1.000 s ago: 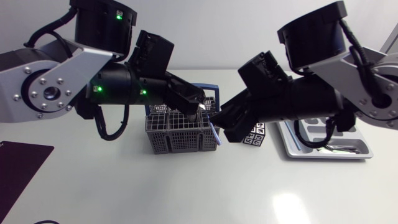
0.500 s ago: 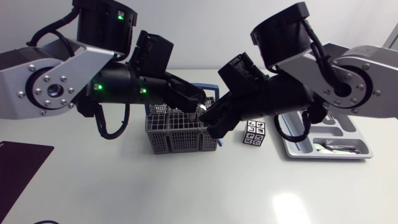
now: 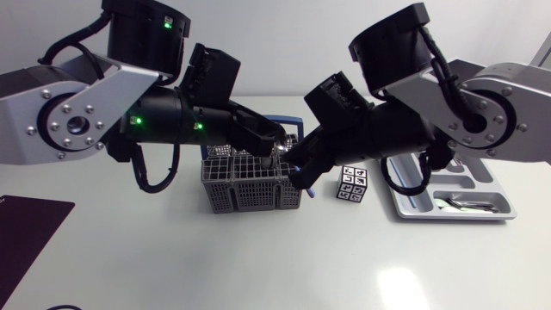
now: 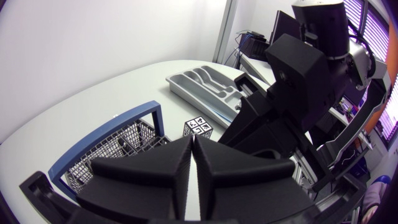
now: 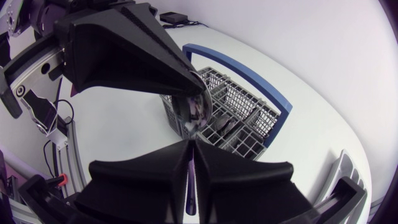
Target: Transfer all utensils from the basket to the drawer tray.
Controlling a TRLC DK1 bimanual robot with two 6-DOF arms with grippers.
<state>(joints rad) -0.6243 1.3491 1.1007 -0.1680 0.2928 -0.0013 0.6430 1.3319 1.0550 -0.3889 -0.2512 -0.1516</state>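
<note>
Basket (image 3: 254, 194) at frame centre, left gripper (image 3: 276, 148) above it clamped on a spoon (image 5: 194, 115), right gripper (image 3: 298, 170) pinching a blue-handled utensil (image 5: 190, 183), drawer tray (image 3: 448, 215) at right

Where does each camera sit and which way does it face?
Head view: above the table, looking down; left arm and right arm meet over the basket.
Left wrist view: on the left arm, looking past the left gripper and basket toward the drawer tray; right arm beyond.
Right wrist view: on the right arm, looking past the right gripper, shut on a blue utensil, at the basket and the left gripper's spoon.
Shared: all show the basket.
</note>
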